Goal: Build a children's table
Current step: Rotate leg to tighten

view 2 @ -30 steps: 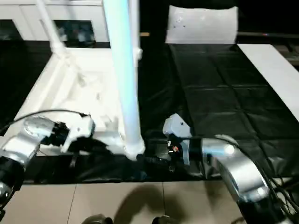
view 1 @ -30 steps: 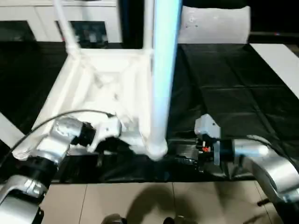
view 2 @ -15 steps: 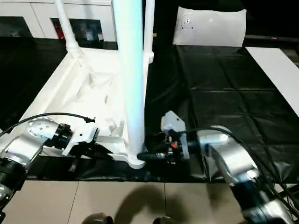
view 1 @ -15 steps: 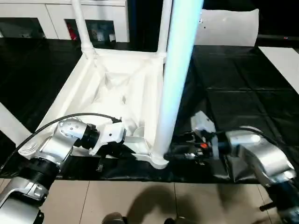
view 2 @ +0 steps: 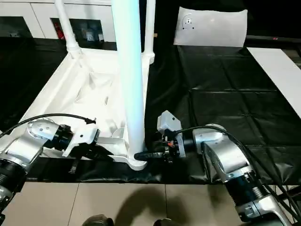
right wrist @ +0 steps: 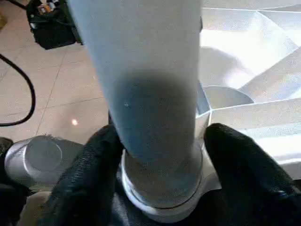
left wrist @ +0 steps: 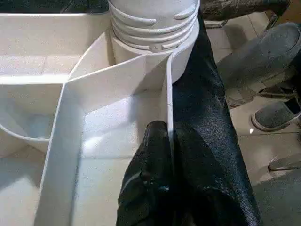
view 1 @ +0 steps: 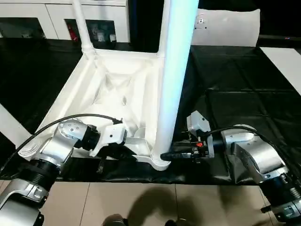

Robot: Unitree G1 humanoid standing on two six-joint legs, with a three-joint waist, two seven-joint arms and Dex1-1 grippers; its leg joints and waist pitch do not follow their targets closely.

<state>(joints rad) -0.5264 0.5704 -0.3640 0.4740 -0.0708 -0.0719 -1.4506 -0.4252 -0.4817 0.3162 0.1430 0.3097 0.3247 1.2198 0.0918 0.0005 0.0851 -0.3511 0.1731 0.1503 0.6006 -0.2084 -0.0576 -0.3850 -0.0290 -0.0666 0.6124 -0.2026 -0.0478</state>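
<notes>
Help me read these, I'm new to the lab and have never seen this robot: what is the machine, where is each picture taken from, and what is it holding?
It is a humanoid robot with two silver arms, each ending in a two-fingered black gripper. The two wide pictures come from its head, looking down over its forearms. The close-ups come from cameras on the wrists.

On the black sheet lies an upside-down white tabletop with legs standing in its corners. The left gripper is shut on a thin wall of the tabletop's near edge; the left wrist view shows its fingers pinching that wall. The right gripper reaches the base of the nearest leg, one finger on each side; whether it is squeezing is unclear.
</notes>
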